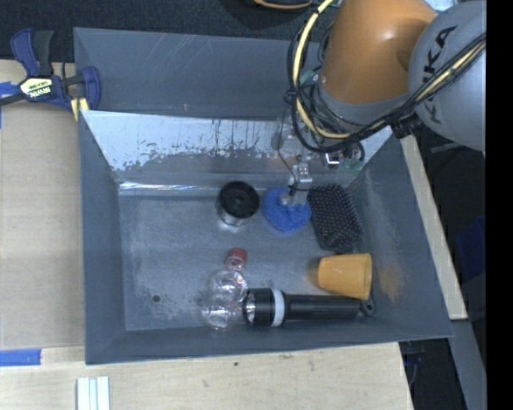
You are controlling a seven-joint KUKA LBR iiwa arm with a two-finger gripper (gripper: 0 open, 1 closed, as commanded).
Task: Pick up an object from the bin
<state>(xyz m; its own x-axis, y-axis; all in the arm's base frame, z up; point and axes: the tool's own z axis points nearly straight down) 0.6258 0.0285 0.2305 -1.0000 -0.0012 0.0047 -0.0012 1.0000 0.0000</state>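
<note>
My gripper hangs at the back right of the bin floor, its fingertips just above a blue rounded thing. Whether anything sits between them is hidden. Right of the blue thing lies a black bristly brush head. To its left stands a black round cap on a clear base.
Toward the front lie an orange cup on its side, a black torch with a white band, and a clear plastic bottle with a red cap. The arm's orange cover and cables hang over the bin's back right corner.
</note>
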